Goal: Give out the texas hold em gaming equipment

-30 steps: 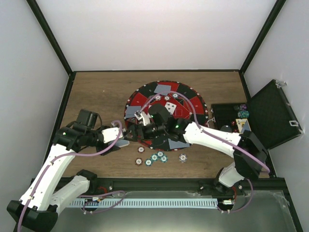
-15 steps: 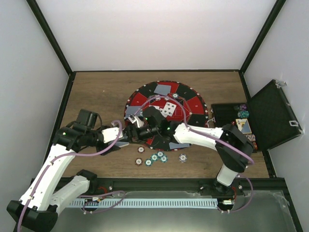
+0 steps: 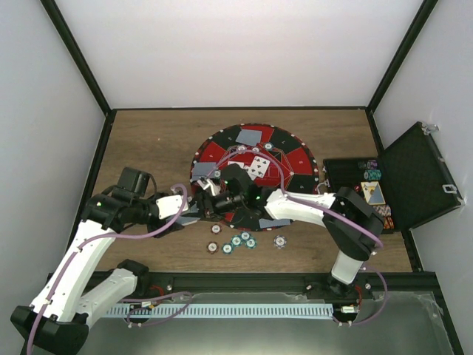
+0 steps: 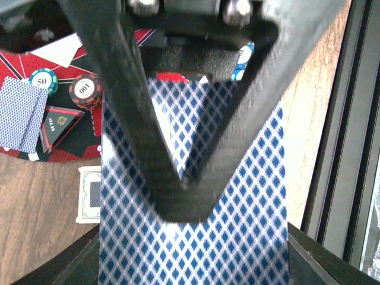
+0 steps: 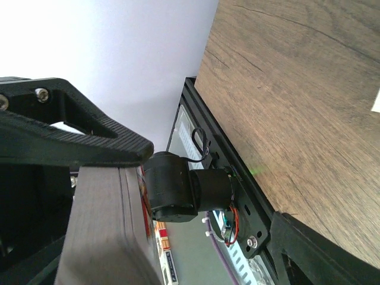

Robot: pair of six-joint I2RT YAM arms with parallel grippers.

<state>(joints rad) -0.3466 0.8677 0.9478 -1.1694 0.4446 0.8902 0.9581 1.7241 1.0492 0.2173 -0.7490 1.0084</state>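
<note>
My left gripper (image 3: 190,213) is shut on a stack of blue-diamond-backed playing cards (image 4: 196,237), held at the round mat's near-left edge. My right gripper (image 3: 210,198) has reached across the mat and sits right against the left one. In the right wrist view its jaws (image 5: 214,184) stand wide apart, with the grey edge of the card stack (image 5: 101,231) beside the upper finger (image 5: 71,119). Several striped poker chips (image 3: 236,241) lie on the wood in front of the mat. More cards (image 3: 258,164) lie on the mat.
The red-and-black mat (image 3: 295,159) fills the table's middle. The open black case (image 3: 417,174) with chips and cards stands at the right edge. Two chips (image 4: 85,90) and a card (image 4: 24,113) lie on the mat near my left gripper; another card (image 4: 89,202) lies on the wood.
My right arm has stretched left across the mat, bringing its gripper up to the left gripper and the card stack. The left arm has stayed put.
</note>
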